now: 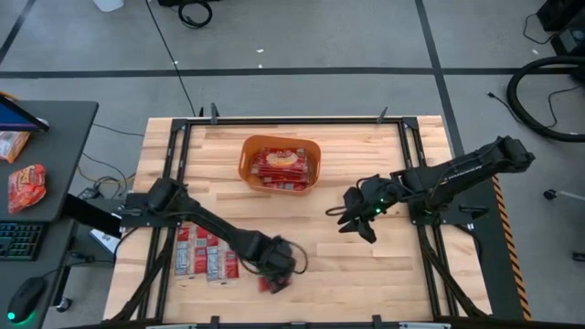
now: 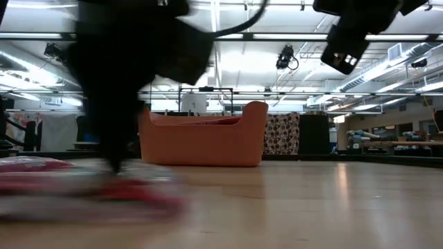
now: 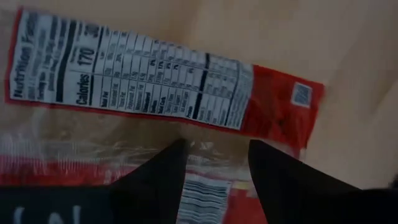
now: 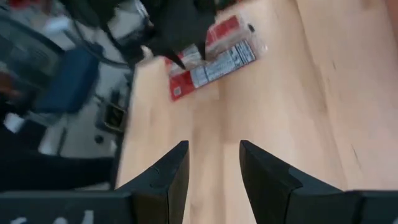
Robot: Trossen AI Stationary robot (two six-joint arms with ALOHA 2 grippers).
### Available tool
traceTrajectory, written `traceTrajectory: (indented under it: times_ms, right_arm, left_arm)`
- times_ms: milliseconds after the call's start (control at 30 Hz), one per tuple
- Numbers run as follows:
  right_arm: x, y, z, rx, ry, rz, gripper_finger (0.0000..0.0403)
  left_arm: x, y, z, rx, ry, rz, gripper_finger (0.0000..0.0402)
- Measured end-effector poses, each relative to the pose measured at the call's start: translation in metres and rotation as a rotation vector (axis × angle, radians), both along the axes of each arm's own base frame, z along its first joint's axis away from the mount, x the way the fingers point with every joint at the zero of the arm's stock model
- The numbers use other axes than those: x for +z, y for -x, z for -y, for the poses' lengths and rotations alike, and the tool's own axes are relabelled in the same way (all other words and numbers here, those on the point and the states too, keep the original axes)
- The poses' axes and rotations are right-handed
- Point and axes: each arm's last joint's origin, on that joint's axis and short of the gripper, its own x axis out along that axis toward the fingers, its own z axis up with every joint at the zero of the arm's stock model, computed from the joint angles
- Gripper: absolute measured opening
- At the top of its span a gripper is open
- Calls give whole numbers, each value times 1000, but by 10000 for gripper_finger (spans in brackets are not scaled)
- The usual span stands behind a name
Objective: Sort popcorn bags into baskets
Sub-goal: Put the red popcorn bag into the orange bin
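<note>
The orange tub [image 1: 245,157] stands at the table's far middle with several red popcorn bags [image 1: 280,170] inside; it also shows in the low view [image 2: 204,142]. Two more bags [image 1: 206,251] lie flat side by side at the near left. My left gripper [image 1: 276,263] is open, low over a loose bag [image 1: 271,284] near the front edge. One bag lies label side up, showing its nutrition panel [image 3: 155,74]; it also shows in the right wrist view [image 4: 214,62]. My right gripper [image 1: 355,219] is open and empty above the bare table, right of the tub [image 4: 214,149]. My left gripper [image 3: 216,149] comes down from above with its fingers open. They straddle a clear crinkled edge and a barcode patch [image 3: 200,198] of the nutrition-panel bag. I cannot tell whether the fingertips touch it. The bags lie flat on the table.
Black frame rails [image 1: 174,174] run along the table's left and right sides. A dark side desk at the left holds a larger orange-red crinkled packet [image 1: 26,185] and a keyboard [image 1: 18,239]. Bare wood lies between the two grippers [image 1: 320,256].
</note>
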Motion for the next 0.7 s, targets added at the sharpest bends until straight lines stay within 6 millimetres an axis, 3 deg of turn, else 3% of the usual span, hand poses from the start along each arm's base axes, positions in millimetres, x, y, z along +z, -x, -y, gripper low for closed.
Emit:
traceTrajectory:
  times_ms: [200, 300, 367, 467, 600, 700]
  right_arm:
    - [-5, 8, -1, -17, 43, -76, 146]
    - [-7, 11, 0, -12, 61, -111, 146]
    - [-9, 14, 1, -21, 75, -142, 146]
    - [-15, 17, 3, -71, 112, -191, 146]
    - [-33, 18, 11, -136, 113, -194, 147]
    - [-45, 19, 15, -166, 78, -174, 151]
  left_arm:
    - [2, -41, -39, 231, -219, 340, 180]
    - [11, -55, -66, 319, -171, 406, 180]
    - [18, -59, -78, 284, -98, 415, 180]
    - [24, -56, -78, 194, -67, 396, 180]
    - [24, -50, -75, 108, -145, 351, 180]
    - [23, -49, -77, -57, -233, 351, 180]
